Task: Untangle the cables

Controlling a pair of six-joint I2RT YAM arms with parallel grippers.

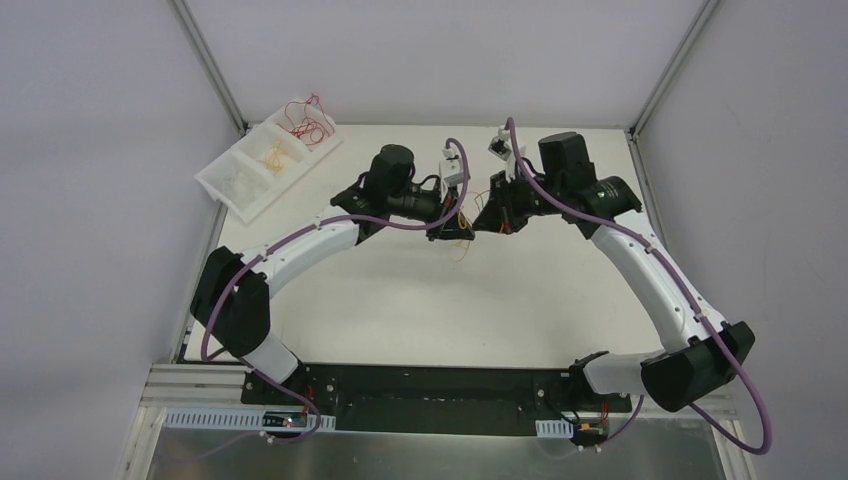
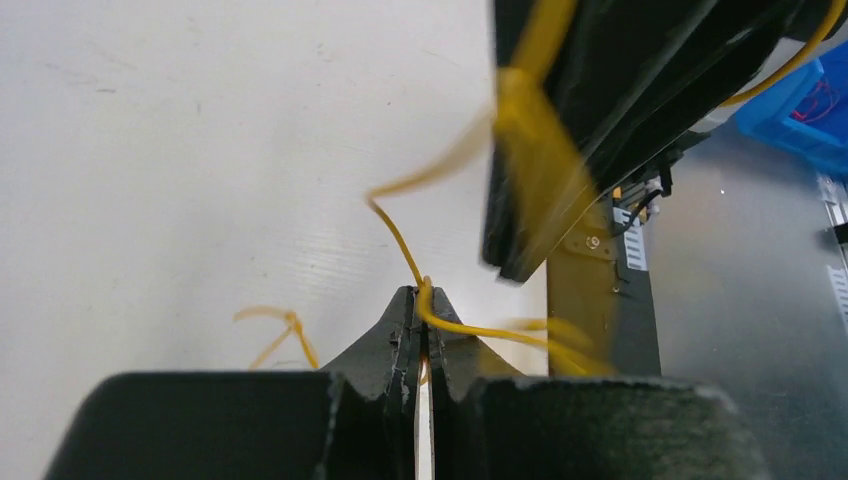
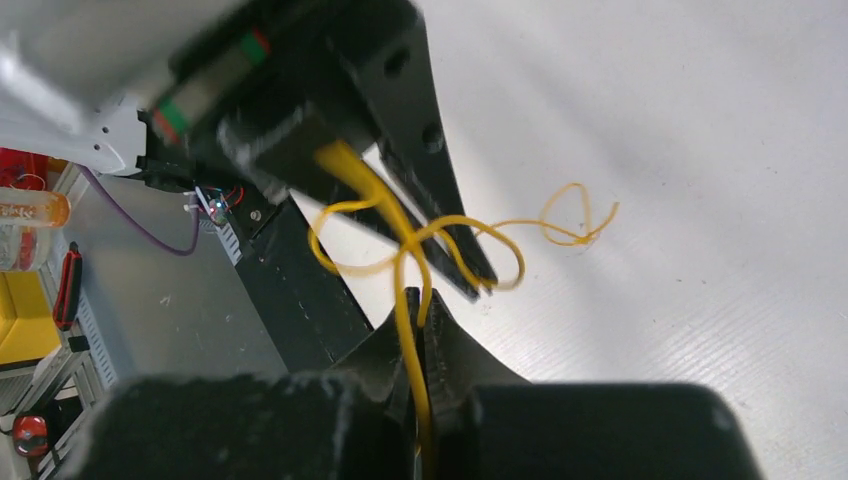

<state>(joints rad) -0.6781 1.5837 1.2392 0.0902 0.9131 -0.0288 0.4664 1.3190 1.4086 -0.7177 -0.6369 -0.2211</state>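
Note:
A thin yellow cable (image 1: 459, 238) hangs between my two grippers over the middle of the white table (image 1: 420, 300). My left gripper (image 1: 452, 228) is shut on the yellow cable (image 2: 400, 235), which leaves its tips and runs up to the other gripper's dark fingers (image 2: 560, 130). My right gripper (image 1: 487, 224) is shut on the same cable (image 3: 405, 300). In the right wrist view the cable loops and curls (image 3: 570, 215) across the left gripper's fingers (image 3: 440, 210). The two grippers' tips are almost touching.
A white tray (image 1: 232, 184) with compartments stands at the table's back left; it holds red cables (image 1: 308, 122) and yellow cables (image 1: 272, 156). A metal frame post runs along each back corner. A black rail (image 1: 430, 385) crosses the near edge.

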